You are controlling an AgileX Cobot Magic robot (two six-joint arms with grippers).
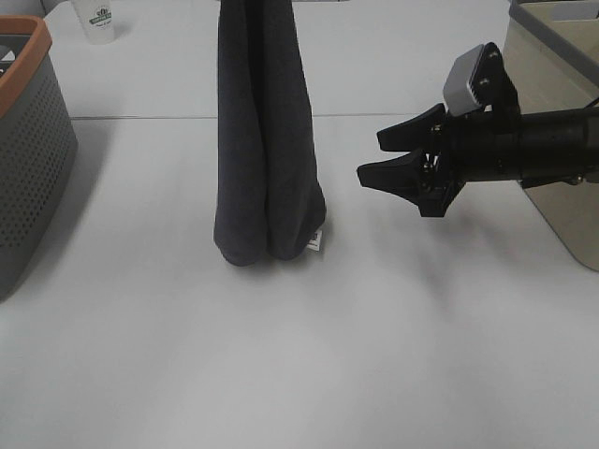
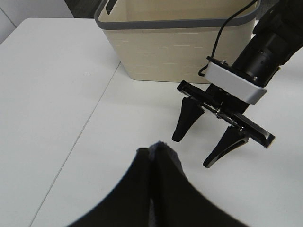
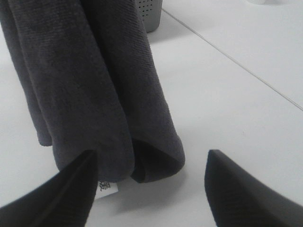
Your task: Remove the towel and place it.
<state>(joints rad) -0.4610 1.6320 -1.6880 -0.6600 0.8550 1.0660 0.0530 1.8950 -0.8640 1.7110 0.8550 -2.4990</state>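
Observation:
The towel (image 1: pixel 262 140), dark charcoal terry cloth, hangs in a long vertical fold from above the exterior view's top edge. Its lower end hangs above the white table, with a small white tag (image 1: pixel 316 240) at the bottom corner. My left gripper (image 2: pixel 150 153) is shut on the towel's top; a sliver of cloth (image 2: pixel 163 149) shows between its fingers. My right gripper (image 1: pixel 372 157) is open, level with the towel's lower part and a short way to its right, not touching it. In the right wrist view the towel (image 3: pixel 94 85) and tag (image 3: pixel 106 188) fill the space ahead of the open fingers (image 3: pixel 71 189).
A grey perforated basket with an orange rim (image 1: pixel 28 140) stands at the left edge. A beige basket with a grey rim (image 1: pixel 552 112) stands behind the right arm, also seen in the left wrist view (image 2: pixel 180 47). A white cup (image 1: pixel 96 21) sits at the back left.

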